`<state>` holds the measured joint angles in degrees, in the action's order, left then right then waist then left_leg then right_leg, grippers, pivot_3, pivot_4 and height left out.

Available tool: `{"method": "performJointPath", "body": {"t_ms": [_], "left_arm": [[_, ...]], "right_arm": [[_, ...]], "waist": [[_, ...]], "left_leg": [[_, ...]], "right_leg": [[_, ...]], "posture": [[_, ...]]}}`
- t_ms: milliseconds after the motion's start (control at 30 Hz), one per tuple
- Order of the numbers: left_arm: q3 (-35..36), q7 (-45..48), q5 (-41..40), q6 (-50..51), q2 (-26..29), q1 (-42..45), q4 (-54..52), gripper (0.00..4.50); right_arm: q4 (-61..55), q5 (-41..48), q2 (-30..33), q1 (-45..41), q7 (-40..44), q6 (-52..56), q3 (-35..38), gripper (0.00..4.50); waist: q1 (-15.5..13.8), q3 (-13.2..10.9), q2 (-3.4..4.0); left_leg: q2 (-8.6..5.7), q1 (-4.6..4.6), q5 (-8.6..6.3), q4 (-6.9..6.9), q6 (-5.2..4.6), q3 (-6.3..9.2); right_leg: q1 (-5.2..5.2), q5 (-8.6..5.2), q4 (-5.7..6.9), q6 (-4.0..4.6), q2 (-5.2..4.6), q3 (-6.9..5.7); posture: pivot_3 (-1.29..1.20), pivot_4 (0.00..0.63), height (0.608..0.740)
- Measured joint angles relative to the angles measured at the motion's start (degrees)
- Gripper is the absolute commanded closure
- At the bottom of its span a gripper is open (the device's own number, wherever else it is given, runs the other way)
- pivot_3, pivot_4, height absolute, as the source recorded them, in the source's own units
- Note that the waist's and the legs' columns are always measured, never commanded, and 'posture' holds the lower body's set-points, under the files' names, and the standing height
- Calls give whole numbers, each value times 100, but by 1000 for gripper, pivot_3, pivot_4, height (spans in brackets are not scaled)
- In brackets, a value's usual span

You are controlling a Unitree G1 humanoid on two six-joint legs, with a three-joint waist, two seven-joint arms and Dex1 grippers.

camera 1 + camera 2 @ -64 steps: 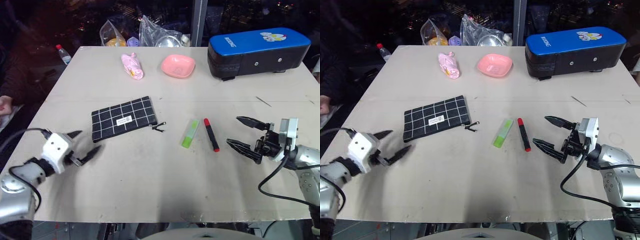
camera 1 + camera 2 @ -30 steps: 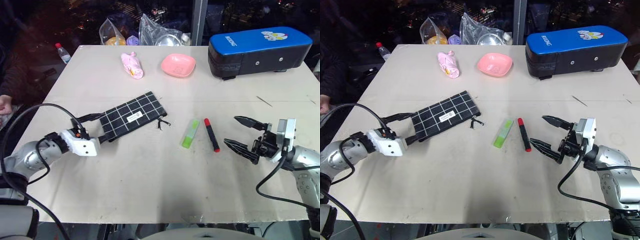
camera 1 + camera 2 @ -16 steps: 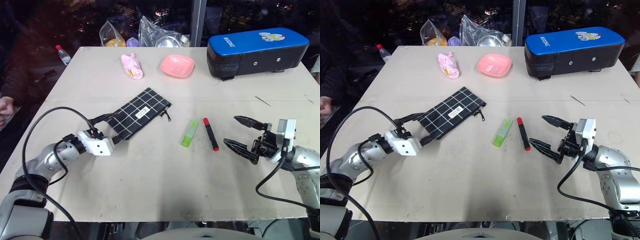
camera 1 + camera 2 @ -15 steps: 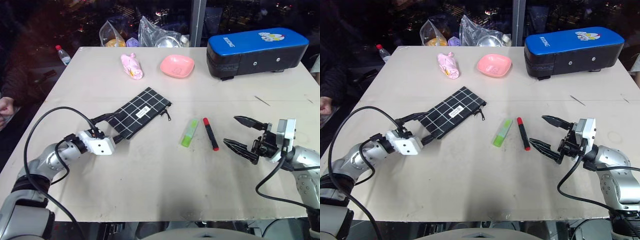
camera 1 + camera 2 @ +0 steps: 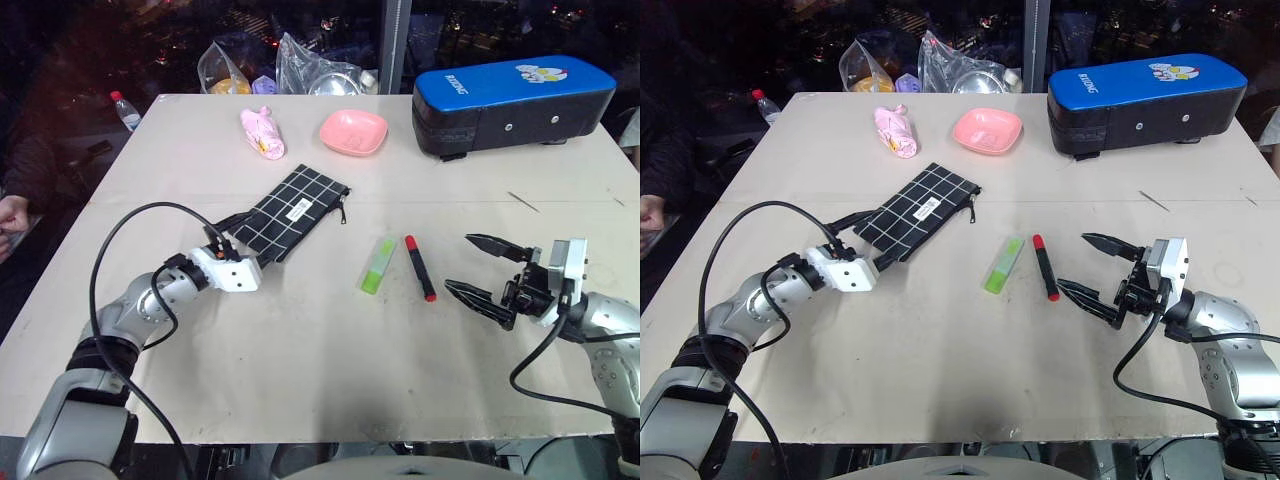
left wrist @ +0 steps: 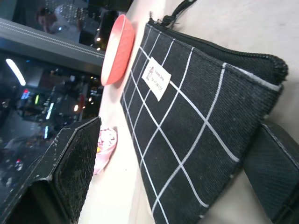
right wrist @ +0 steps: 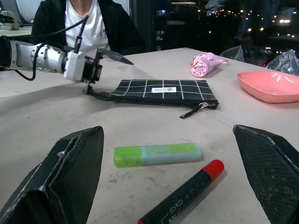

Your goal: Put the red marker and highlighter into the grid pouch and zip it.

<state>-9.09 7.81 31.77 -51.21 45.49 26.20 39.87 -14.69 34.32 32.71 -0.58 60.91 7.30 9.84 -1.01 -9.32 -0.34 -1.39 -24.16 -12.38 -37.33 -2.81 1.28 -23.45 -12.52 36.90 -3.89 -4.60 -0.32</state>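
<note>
We see a pale surface (image 5: 300,330) against dark windows, with a big blue-topped black case (image 5: 512,103) at its far right edge. Near the middle lies the grid pouch (image 5: 295,211), slanted, its zipper pull (image 5: 344,212) at the far end toward the case. Our left pincer (image 5: 240,236) is spread wide around the pouch's near corner: one finger rests along the pouch's edge on the surface, the other is raised over the fabric, so the pouch sits between them. Our right pincer (image 5: 482,269) is also spread wide, held just above the surface, aimed at the pens. The highlighter (image 5: 378,265) lies to the right of the pouch, apart from it, and the red marker (image 5: 420,268) lies just beside the highlighter, between it and the right pincer, touching neither. A pink dish (image 5: 354,132) and a folded pink umbrella (image 5: 263,133) sit farther back.
</note>
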Motion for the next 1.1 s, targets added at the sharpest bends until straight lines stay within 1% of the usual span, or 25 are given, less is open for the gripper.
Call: {"method": "performJointPath", "body": {"t_ms": [200,367,467,567,1100], "left_arm": [[-176,-288,309,549,-281,325,14,0],[-379,-466,514,696,-400,618,184,0],[-548,-590,598,675,-451,777,405,860],[-707,-747,673,567,-454,787,564,2136],[-988,-1891,1266,277,-390,789,607,2136]], "right_arm": [[23,-37,-30,-41,-8,-8,-3,19],[76,-62,-60,-80,-12,-18,-11,19],[101,-81,-76,-92,-13,-28,-12,0],[101,-91,-76,-88,-13,-49,-12,0],[102,-200,-189,-34,-37,-119,-46,0]], "waist": [[5,0,0],[2,0,-1],[10,0,-1],[18,0,-2],[16,-2,-4]], "left_leg": [[-1,2,0,-6,0,1],[-1,2,0,-6,0,1],[-2,2,0,-7,0,1],[-1,2,0,-6,0,2],[-1,1,0,-6,0,2]], "right_leg": [[3,0,6,0,3,0],[3,0,6,0,4,0],[3,0,6,0,3,1],[2,0,6,0,5,1],[1,0,6,0,3,1]], "posture": [[0,150,726],[0,150,726],[0,150,726],[0,150,726],[0,150,726]]}}
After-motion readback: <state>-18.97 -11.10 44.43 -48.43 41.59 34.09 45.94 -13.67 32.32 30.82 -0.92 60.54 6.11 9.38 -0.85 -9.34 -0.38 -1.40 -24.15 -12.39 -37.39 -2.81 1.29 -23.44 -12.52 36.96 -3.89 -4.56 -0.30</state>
